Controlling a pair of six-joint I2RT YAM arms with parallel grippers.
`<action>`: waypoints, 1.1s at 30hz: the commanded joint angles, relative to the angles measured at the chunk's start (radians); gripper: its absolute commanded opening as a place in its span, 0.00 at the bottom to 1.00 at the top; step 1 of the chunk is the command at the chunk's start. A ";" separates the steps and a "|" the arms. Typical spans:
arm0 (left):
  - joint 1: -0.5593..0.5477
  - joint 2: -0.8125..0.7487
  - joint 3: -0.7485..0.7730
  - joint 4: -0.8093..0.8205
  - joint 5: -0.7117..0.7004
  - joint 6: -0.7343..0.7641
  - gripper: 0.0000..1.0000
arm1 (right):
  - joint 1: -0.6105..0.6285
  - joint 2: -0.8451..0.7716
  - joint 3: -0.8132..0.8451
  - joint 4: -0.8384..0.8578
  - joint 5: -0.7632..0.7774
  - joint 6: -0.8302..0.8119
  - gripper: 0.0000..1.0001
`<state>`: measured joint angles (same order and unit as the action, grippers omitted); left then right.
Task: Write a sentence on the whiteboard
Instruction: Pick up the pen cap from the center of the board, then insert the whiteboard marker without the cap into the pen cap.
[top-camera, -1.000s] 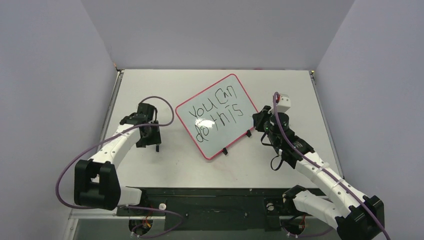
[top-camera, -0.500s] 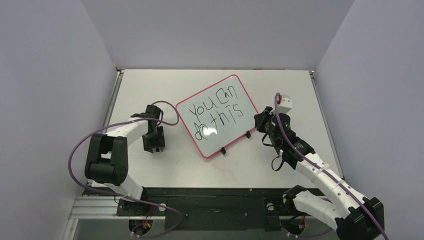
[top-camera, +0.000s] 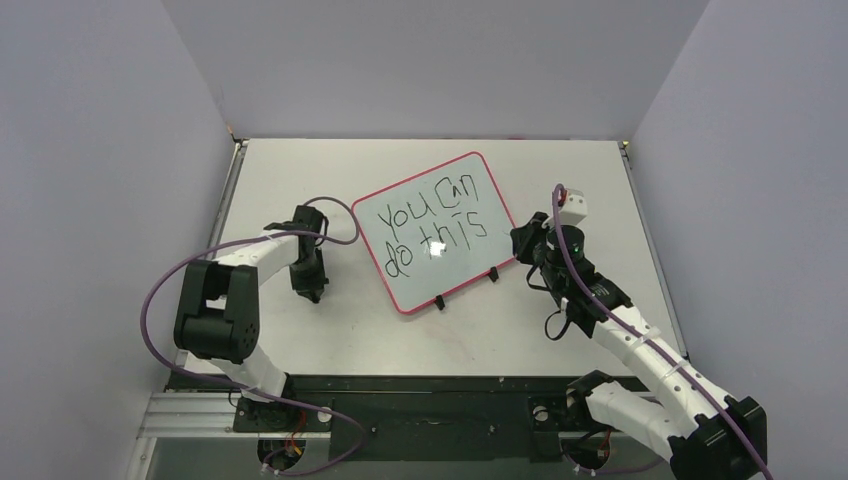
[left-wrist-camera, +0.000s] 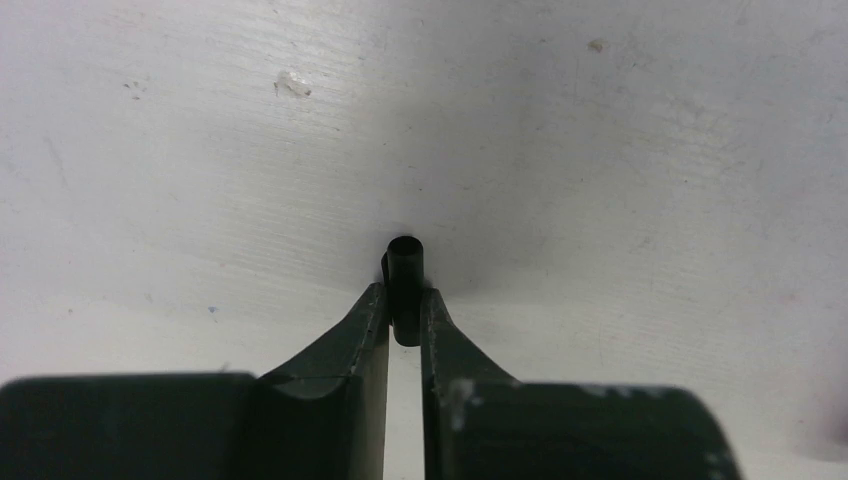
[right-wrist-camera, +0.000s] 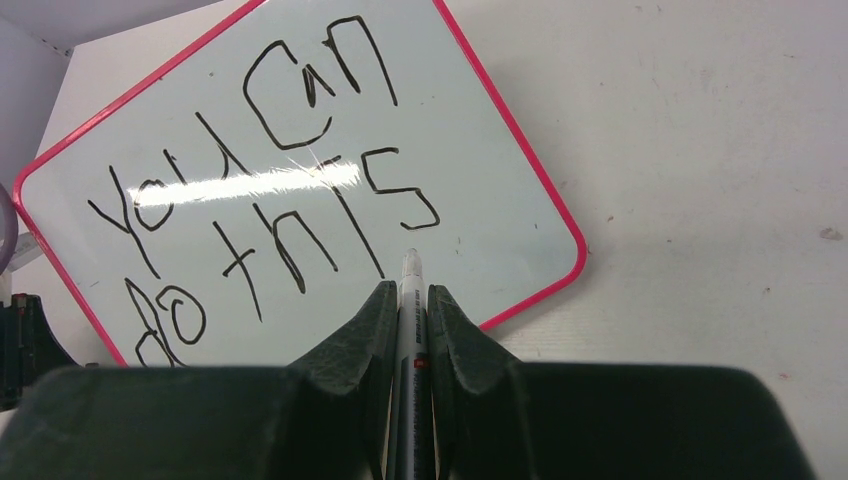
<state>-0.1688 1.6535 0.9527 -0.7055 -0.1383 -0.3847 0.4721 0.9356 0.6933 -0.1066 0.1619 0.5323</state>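
The whiteboard (top-camera: 458, 268) lies tilted at mid-table, red-rimmed, with two black clips (top-camera: 441, 302) on its near edge. The sentence (top-camera: 432, 225) reads "YOU CAN do this" in black over two lines. My right gripper (top-camera: 525, 240) is at the board's right edge, shut on a marker (right-wrist-camera: 411, 300). The marker's pale tip points at the whiteboard (right-wrist-camera: 480, 170) just under the sentence (right-wrist-camera: 270, 190). My left gripper (top-camera: 312, 292) is down on the table left of the board, shut on a small black cap (left-wrist-camera: 405, 262) pinched between its fingertips.
Grey walls close in the table (top-camera: 560, 170) on three sides. Purple cables (top-camera: 160, 290) loop off both arms. A black frame (top-camera: 420, 410) with the arm bases runs along the near edge.
The left jaws closed onto the black cap while that arm lowered to the table. The whiteboard turned slightly. The right gripper stayed put with the marker.
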 joint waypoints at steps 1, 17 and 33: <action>0.000 0.032 0.001 0.062 -0.017 0.003 0.00 | -0.011 -0.028 -0.001 0.037 -0.014 -0.012 0.00; 0.019 -0.308 0.179 -0.140 -0.061 0.149 0.00 | -0.011 -0.046 0.108 -0.043 -0.125 -0.018 0.00; -0.154 -0.627 0.189 0.097 0.351 0.488 0.00 | -0.007 0.077 0.402 -0.155 -0.597 0.039 0.00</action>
<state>-0.2657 1.1015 1.2064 -0.7883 0.0204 -0.0395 0.4652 0.9764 1.0214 -0.2501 -0.2615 0.5377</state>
